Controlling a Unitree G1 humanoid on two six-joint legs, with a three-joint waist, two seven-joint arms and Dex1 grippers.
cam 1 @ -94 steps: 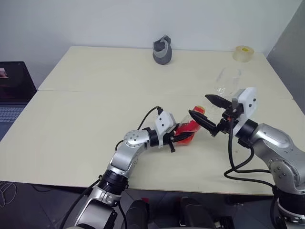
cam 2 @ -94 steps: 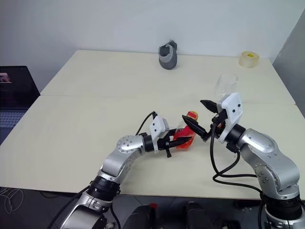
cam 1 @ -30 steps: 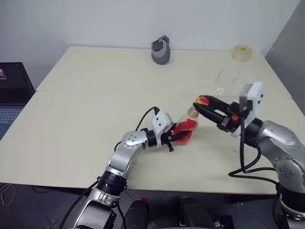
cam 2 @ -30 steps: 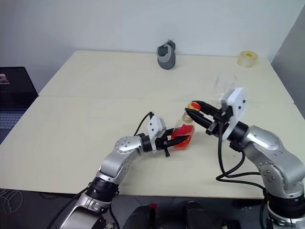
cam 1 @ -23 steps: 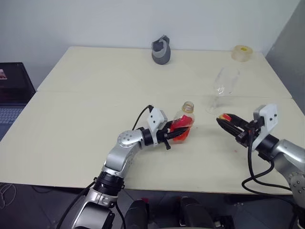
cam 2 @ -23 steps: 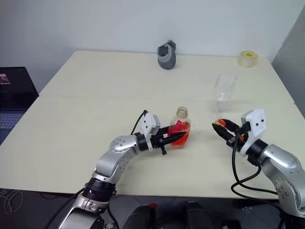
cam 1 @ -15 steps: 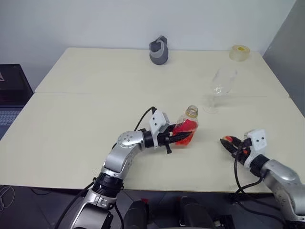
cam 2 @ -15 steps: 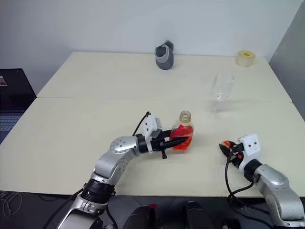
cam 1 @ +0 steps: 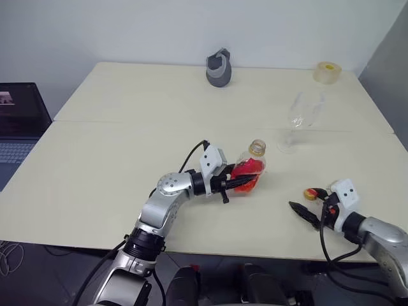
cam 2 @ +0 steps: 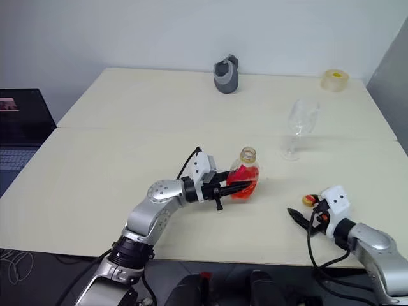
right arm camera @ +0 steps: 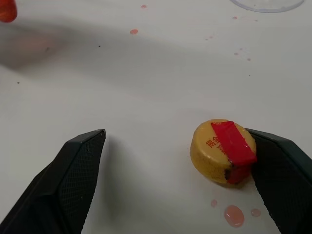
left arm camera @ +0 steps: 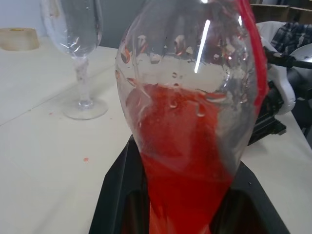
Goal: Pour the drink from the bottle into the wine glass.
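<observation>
One bottle [cam 1: 249,171], clear bulbous plastic, uncapped, is held in the air over mid-table [cam 1: 115,159], pinched by the left gripper [cam 1: 241,183]; red drink [left arm camera: 185,161] is filling its lower half. One stemmed wine glass [cam 1: 299,118] is standing behind. One yellow cap [right arm camera: 223,150] is lying between the spread right gripper [right arm camera: 180,170] fingers, touching one. Red droplets are dotting the tabletop.

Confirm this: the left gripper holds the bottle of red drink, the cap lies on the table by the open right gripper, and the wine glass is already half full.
Wrong on the wine glass: the left wrist view shows it empty. The rest stands.
</observation>
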